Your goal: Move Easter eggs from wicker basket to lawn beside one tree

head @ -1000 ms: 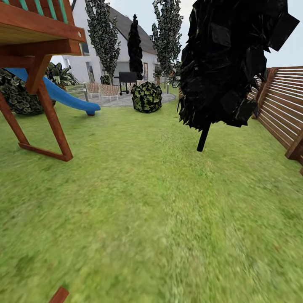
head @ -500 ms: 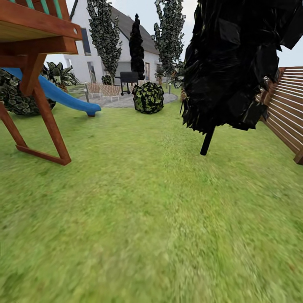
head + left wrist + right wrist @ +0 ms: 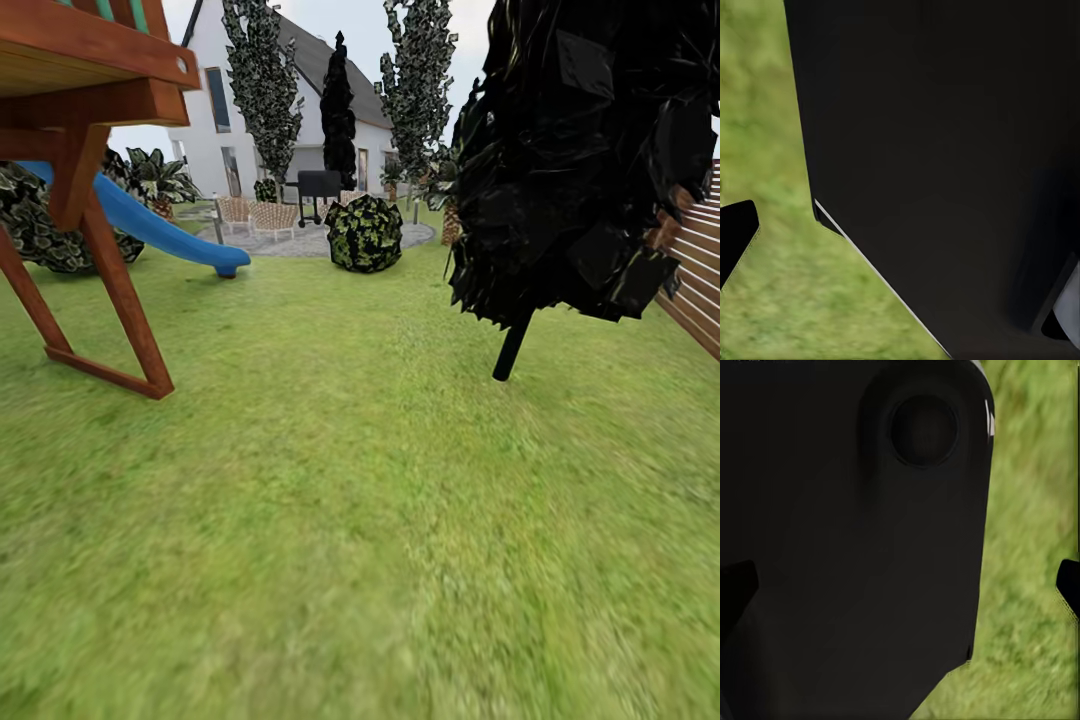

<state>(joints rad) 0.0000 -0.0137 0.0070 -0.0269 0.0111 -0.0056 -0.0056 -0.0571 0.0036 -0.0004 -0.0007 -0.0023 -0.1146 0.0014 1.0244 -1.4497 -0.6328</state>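
Note:
The lawn spreads green and slightly yellow-patched across the head view. The Easter eggs and the wicker basket are out of view. In the left wrist view my left gripper shows one black fingertip at the frame's edge, over grass and against the robot's black body. In the right wrist view my right gripper has its fingertips far apart at the two edges, nothing held between them, with the robot's black body and grass behind.
A wooden playset with a blue slide stands at the left. A black-leaved crown on a thin dark trunk rises at the right, a slatted fence behind it. Far off are a round bush, a patio with chairs and a grill, and a white house.
The whole head view has shifted: the camera moved forward and turned a little left, so the dark trunk and bush sit further right and the fence has slid mostly out of frame.

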